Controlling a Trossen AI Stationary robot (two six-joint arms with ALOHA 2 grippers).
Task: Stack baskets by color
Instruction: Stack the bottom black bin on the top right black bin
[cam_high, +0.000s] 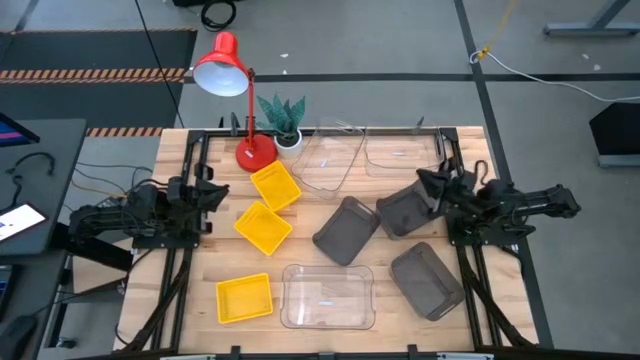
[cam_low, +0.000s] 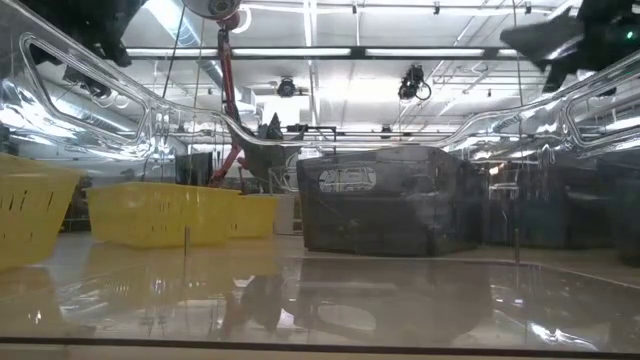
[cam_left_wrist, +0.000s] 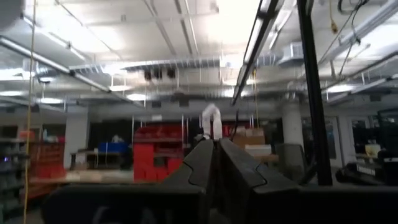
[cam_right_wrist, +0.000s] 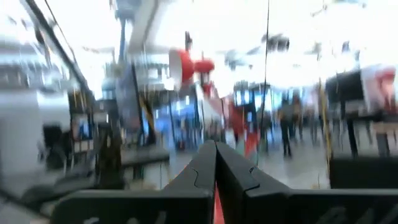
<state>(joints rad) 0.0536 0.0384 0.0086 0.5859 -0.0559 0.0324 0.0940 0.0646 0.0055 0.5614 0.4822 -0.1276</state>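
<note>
Three yellow baskets (cam_high: 275, 187) (cam_high: 263, 226) (cam_high: 244, 299) lie flat on the table's left half. Three dark grey baskets (cam_high: 346, 229) (cam_high: 405, 212) (cam_high: 427, 280) lie right of the middle. One clear basket (cam_high: 328, 297) lies at the near middle, and two more (cam_high: 330, 160) (cam_high: 400, 150) at the far edge. My left gripper (cam_high: 215, 192) is at the left edge, shut on nothing, its fingertips (cam_left_wrist: 214, 149) tipped upward. My right gripper (cam_high: 425, 185) is at the right, above the grey basket's far corner. It is also shut on nothing, its fingertips (cam_right_wrist: 216, 149) raised.
A red desk lamp (cam_high: 228, 70) and a small potted plant (cam_high: 284, 120) stand at the table's far edge, left of the clear baskets. Bare wood (cam_high: 180, 290) shows at the near left corner and between the yellow and grey groups.
</note>
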